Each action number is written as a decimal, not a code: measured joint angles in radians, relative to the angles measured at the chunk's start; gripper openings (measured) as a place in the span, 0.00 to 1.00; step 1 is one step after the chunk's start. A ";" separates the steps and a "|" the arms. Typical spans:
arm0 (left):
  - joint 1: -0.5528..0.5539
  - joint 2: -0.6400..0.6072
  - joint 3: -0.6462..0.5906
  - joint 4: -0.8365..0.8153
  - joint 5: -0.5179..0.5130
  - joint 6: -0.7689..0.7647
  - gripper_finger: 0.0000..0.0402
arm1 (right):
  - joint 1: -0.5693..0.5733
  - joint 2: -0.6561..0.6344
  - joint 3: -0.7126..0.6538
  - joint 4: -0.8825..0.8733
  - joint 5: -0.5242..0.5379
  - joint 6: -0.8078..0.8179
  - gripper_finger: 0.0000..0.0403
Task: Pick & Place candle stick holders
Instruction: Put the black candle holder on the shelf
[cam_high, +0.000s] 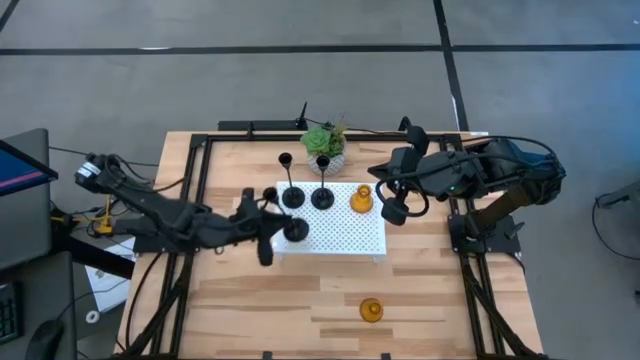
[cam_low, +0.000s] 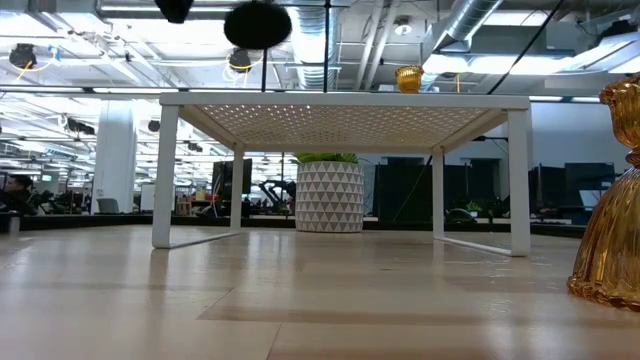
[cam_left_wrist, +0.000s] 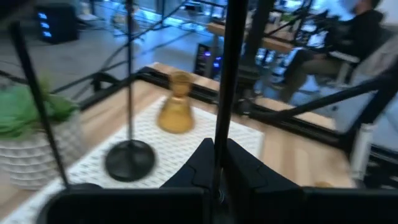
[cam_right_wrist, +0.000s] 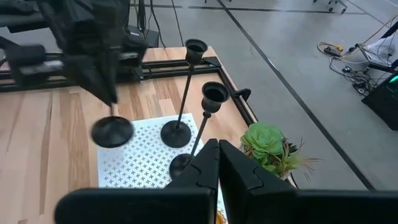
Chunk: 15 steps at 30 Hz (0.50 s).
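Nearest low camera: amber holder (cam_low: 612, 200) standing upright on bare table (cam_high: 300, 310), not yet placed.

I am gripping short black holder (cam_high: 295, 230) in left gripper (cam_high: 268, 228), fingers clamped on thin stem, round base hanging just above white perforated stand (cam_high: 345, 235) at its left edge; long axis tilted. Judging this as placement in progress.

Two tall black holders (cam_high: 292, 197) (cam_high: 322, 196) upright on stand, cups up. Second amber holder (cam_high: 361, 198) upright near stand's right edge. Potted plant (cam_high: 324, 143) behind stand.

Right gripper (cam_high: 392, 205) hovering by stand's right edge, fingers closed, empty.
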 joint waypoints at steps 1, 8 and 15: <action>0.018 0.007 0.000 -0.002 0.003 0.011 0.03 | 0.000 0.000 0.000 0.000 0.000 0.000 0.00; 0.102 0.112 0.000 -0.002 0.038 0.014 0.03 | 0.000 0.000 0.000 -0.008 0.000 0.000 0.00; 0.148 0.192 0.036 0.002 0.038 0.014 0.03 | 0.000 0.000 0.000 -0.037 0.000 0.008 0.00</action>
